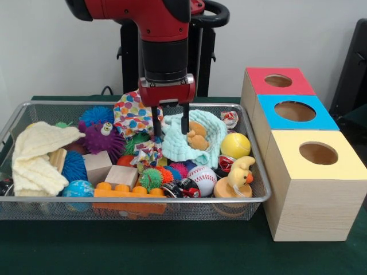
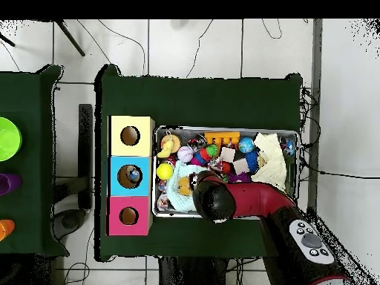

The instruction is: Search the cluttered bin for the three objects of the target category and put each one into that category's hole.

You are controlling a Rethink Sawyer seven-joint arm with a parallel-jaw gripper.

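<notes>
The wire mesh bin (image 1: 143, 199) lies on the green table, packed with toys and cloths; it also shows in the overhead view (image 2: 223, 128). My gripper (image 1: 170, 122) hangs straight down into the bin's far middle. It is open, with its fingers on either side of the edge of a mint green cloth (image 1: 200, 150) and nothing held. In the overhead view the arm hides it. I can pick out wrinkly plastic pieces among the clutter. The blue-topped box's hole (image 1: 295, 110) is right of the bin. In the overhead view a small silvery-blue thing (image 2: 134, 175) shows inside that hole.
A red-topped box (image 1: 252, 77) and a yellow-topped box (image 1: 344, 166) flank the blue one. Near the gripper are a polka-dot cloth (image 1: 131, 112), a purple spiky ball (image 1: 102, 140), a yellow ball (image 1: 235, 145), a baseball (image 1: 202, 176), a duck toy (image 1: 239, 172) and a cream knit cloth (image 1: 37, 157).
</notes>
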